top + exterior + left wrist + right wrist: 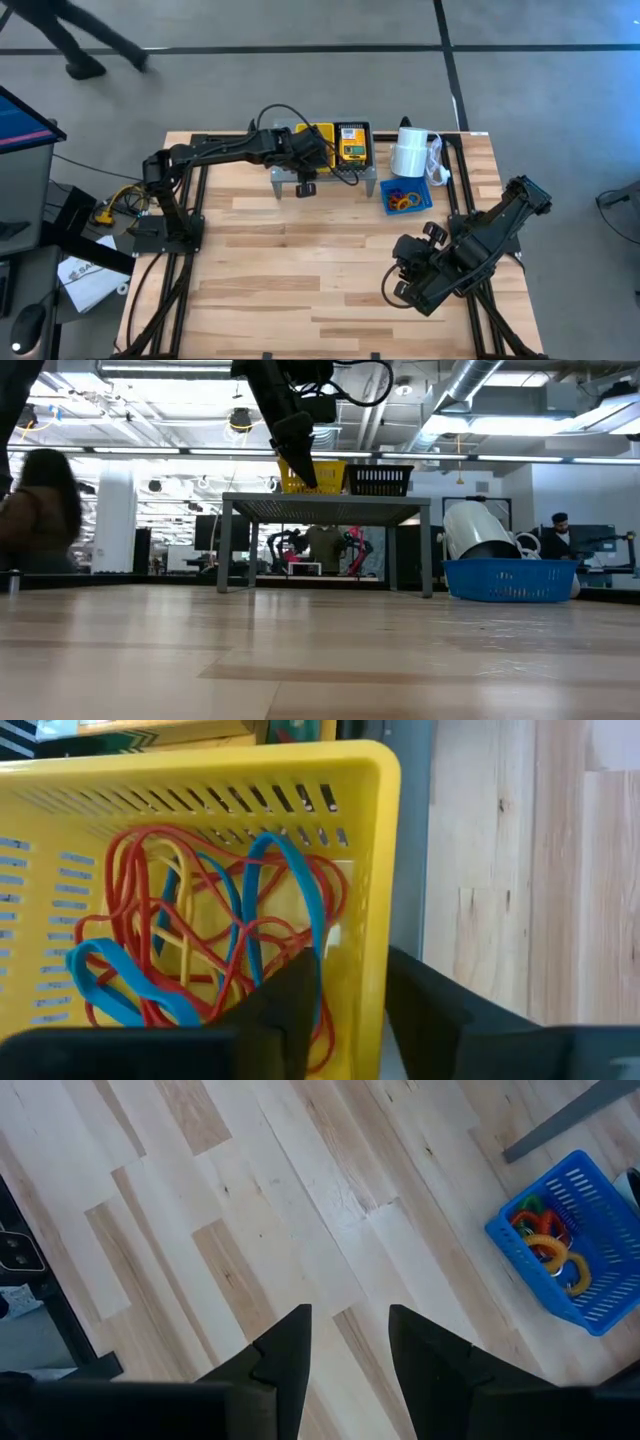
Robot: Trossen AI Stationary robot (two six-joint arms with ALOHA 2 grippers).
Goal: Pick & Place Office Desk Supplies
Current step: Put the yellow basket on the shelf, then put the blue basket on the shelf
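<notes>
The left hand (345, 1010), fingers apart astride the yellow basket (370, 870) wall, seems to be letting go, setting it on the shelf (372, 178).

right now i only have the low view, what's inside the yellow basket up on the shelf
Observer: Tangled red, blue and yellow loops. The left end effector is at the rim of the yellow basket.
Operator: cant see the right arm at all, where is it
Observer: The right end effector hangs open over bare wood on the table's right side, well away from the blue basket.
Operator: anything in the black basket
Observer: Yes, seen from above, a yellow box lies in the black basket.
</notes>
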